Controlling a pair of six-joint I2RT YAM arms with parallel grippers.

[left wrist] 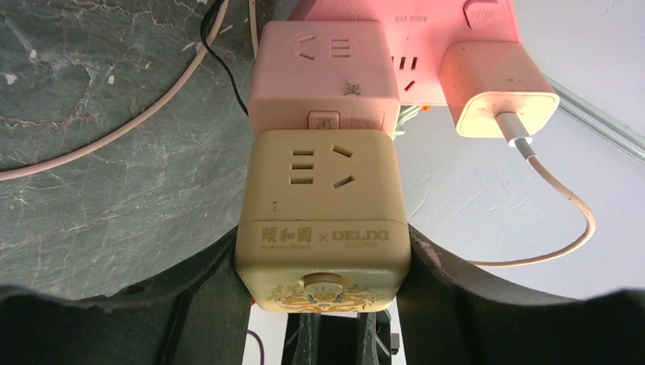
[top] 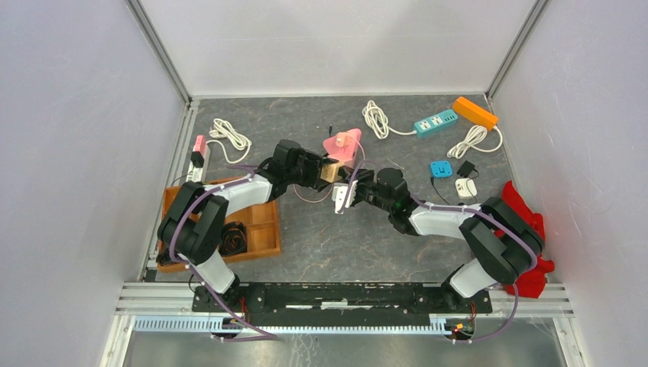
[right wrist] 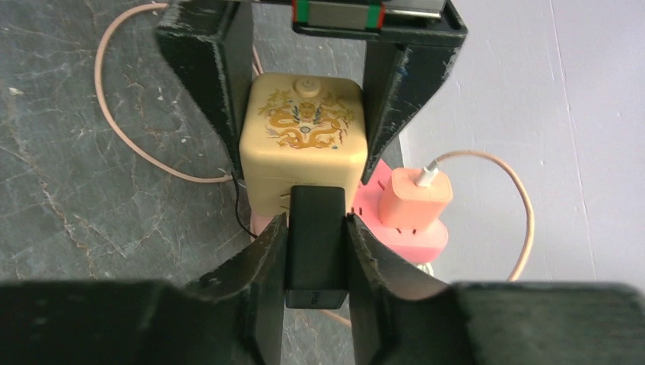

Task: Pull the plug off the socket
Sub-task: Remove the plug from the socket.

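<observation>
The left pincer (left wrist: 323, 266) clamps the beige cube socket (left wrist: 323, 190). The right pincer (right wrist: 316, 255) grips the black plug (right wrist: 316, 228), which is seated in that socket's side.

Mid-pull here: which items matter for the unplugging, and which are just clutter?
In play: black plug, beige cube socket, right gripper shut on the plug, left gripper holding the cube.
Lying about: teal power strip, orange power strip, wooden tray, red cloth.
</observation>
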